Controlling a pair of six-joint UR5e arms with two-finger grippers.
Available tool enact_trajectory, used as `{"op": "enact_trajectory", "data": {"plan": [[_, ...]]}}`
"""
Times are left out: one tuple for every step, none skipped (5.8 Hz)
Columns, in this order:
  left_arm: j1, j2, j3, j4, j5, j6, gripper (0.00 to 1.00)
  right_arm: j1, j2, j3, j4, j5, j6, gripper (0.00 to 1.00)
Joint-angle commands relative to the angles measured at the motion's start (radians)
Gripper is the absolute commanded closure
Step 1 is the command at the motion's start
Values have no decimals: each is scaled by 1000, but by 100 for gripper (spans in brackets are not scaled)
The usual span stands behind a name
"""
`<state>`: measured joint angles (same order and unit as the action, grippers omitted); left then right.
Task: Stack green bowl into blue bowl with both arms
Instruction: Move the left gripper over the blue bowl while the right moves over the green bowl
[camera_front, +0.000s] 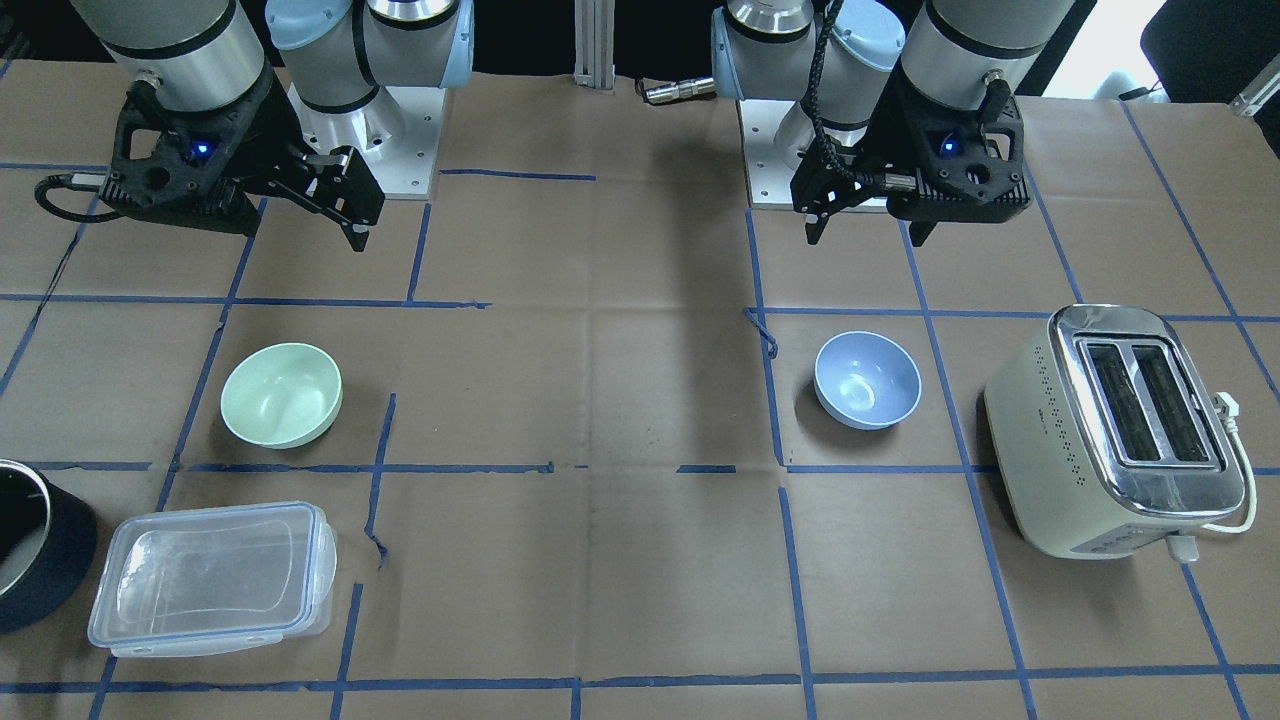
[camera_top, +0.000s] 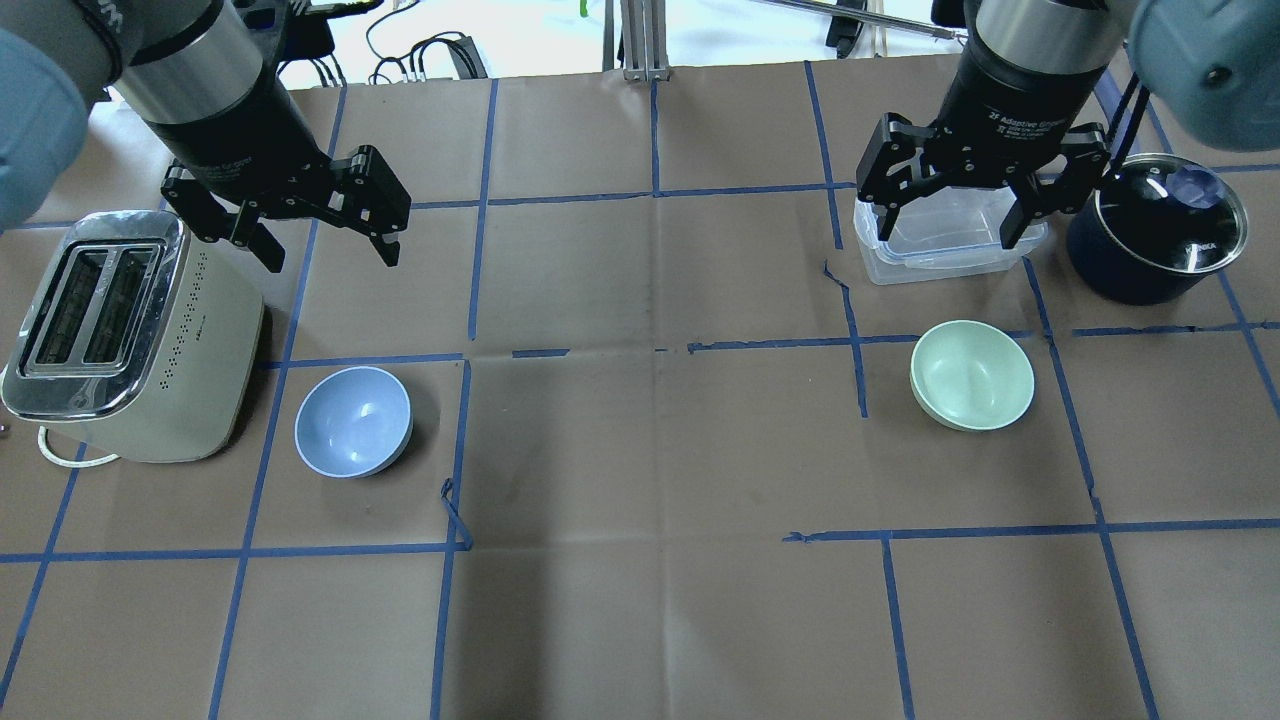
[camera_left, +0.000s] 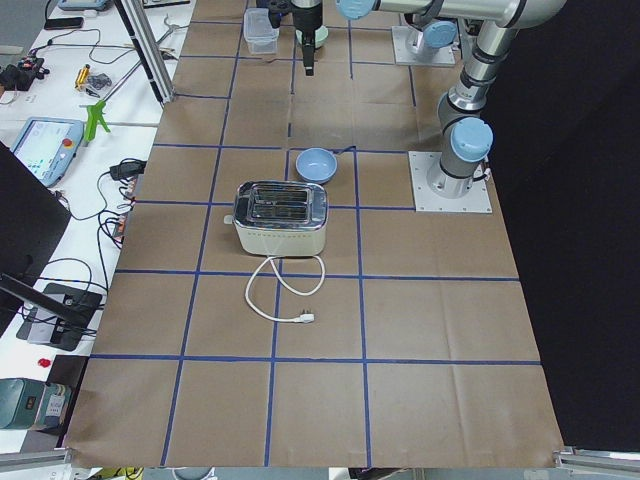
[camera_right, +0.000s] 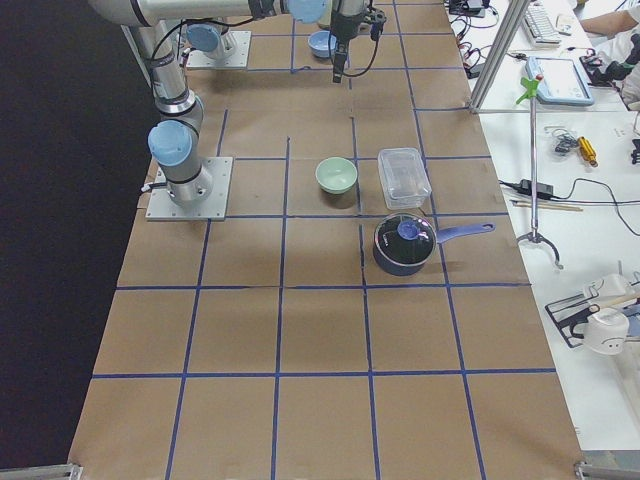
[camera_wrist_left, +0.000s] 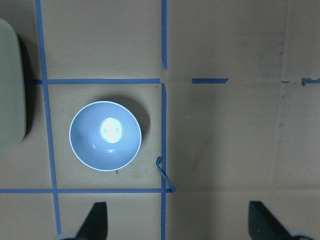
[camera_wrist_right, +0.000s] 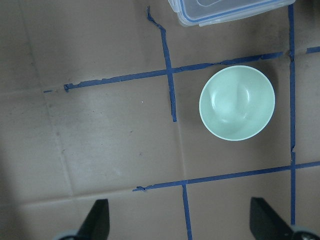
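Observation:
The pale green bowl (camera_top: 972, 375) sits upright on the table's right half, also in the front view (camera_front: 281, 394) and the right wrist view (camera_wrist_right: 237, 103). The light blue bowl (camera_top: 353, 421) sits upright on the left half beside the toaster, also in the front view (camera_front: 867, 380) and the left wrist view (camera_wrist_left: 105, 135). My left gripper (camera_top: 330, 258) hangs open and empty above the table, beyond the blue bowl. My right gripper (camera_top: 950, 235) hangs open and empty over the table, beside the green bowl. Neither touches a bowl.
A cream and chrome toaster (camera_top: 120, 330) stands left of the blue bowl, its cord trailing. A clear lidded container (camera_top: 930, 262) and a dark blue pot (camera_top: 1160, 230) stand beyond the green bowl. Brown paper with blue tape lines covers the table.

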<state>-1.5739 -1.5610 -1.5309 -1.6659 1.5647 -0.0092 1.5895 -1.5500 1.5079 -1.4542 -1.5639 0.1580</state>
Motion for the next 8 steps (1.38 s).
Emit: {"op": "enact_trajectory", "data": {"plan": [[2, -1, 0, 0, -2, 2, 2, -2, 2, 2, -2, -1, -3, 0], [2, -2, 0, 0, -2, 2, 2, -47, 1, 14, -2, -4, -109, 0], [2, -1, -2, 0, -2, 2, 2, -162, -13, 53, 0, -5, -226, 0], [2, -1, -5, 2, 0, 3, 2, -278, -22, 90, -20, -33, -434, 0], [3, 8, -35, 9, 1, 36, 2, -412, -15, 121, -41, -31, -545, 0], [8, -14, -67, 11, 0, 140, 2, -442, -7, 188, -117, -30, -555, 0], [15, -25, -156, 106, 8, 153, 2, -434, 10, 286, -259, -19, -499, 0], [75, -28, -279, 198, -2, 170, 3, -387, 55, 349, -394, -21, -453, 0]]}}
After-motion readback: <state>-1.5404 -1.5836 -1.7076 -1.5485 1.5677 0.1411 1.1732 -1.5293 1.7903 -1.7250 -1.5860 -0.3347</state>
